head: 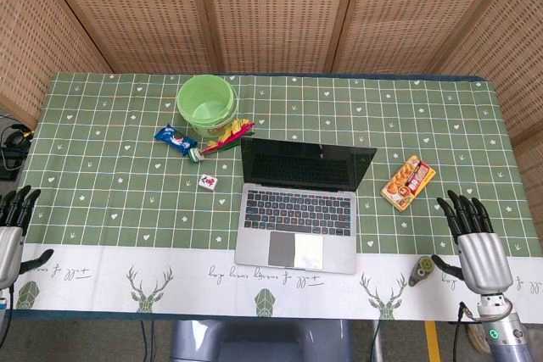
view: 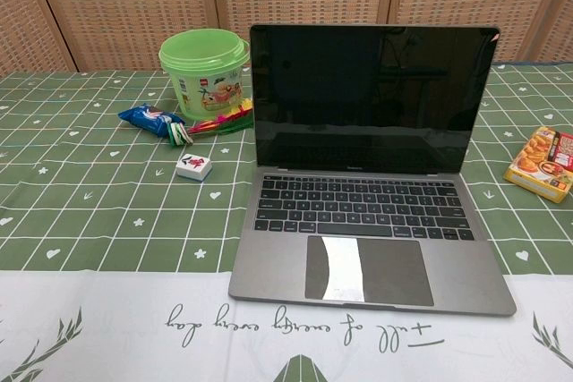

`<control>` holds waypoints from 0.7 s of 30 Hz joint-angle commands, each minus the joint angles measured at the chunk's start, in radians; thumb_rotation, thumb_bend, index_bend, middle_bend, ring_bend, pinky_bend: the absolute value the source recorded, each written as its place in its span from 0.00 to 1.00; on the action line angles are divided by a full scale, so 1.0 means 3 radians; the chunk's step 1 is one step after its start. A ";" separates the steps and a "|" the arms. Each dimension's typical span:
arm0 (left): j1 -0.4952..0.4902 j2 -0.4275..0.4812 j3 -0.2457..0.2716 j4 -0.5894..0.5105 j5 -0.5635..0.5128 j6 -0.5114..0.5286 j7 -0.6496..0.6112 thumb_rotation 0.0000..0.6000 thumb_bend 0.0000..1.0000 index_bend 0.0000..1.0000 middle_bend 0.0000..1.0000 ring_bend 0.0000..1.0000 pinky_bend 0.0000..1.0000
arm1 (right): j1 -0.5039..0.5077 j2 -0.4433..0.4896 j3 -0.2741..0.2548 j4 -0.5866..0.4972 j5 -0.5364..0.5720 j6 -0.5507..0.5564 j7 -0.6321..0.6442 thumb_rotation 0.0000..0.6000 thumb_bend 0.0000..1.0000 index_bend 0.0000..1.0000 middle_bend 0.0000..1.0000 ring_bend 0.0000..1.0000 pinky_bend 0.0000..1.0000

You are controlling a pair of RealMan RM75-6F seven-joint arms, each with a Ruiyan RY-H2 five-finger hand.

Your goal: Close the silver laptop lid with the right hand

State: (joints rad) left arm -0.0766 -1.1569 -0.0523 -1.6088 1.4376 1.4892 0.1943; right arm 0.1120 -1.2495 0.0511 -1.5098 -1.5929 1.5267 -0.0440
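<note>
The silver laptop (head: 299, 218) (view: 372, 221) stands open at the middle of the table, its dark screen upright and facing the front edge. My right hand (head: 473, 239) hovers near the front right corner of the table, fingers spread, holding nothing, well to the right of the laptop. At the front left edge my left hand (head: 13, 231) also hovers with fingers apart and nothing in it. Neither hand appears in the chest view.
A green plastic bucket (head: 207, 103) (view: 204, 74) stands behind the laptop to the left. A blue snack packet (head: 174, 138), colourful sticks (head: 226, 136) and a small white tile (head: 208, 181) lie nearby. An orange snack box (head: 408, 182) lies right of the laptop.
</note>
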 commanded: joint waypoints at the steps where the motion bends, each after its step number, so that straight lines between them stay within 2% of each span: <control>1: 0.0000 0.0000 -0.0001 -0.0001 0.0000 0.0001 0.0000 1.00 0.00 0.00 0.00 0.00 0.00 | 0.0000 0.0000 0.0000 -0.0001 -0.0001 0.0001 0.0000 1.00 0.15 0.00 0.00 0.00 0.00; 21: -0.0002 0.0004 -0.0012 -0.0001 -0.0009 0.0005 -0.0001 1.00 0.00 0.00 0.00 0.00 0.00 | 0.0014 0.0014 -0.0007 -0.0043 -0.0001 -0.0032 0.0103 1.00 0.15 0.00 0.00 0.00 0.00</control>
State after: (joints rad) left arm -0.0774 -1.1558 -0.0559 -1.6088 1.4347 1.4903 0.1940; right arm 0.1160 -1.2458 0.0498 -1.5212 -1.5925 1.5178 -0.0154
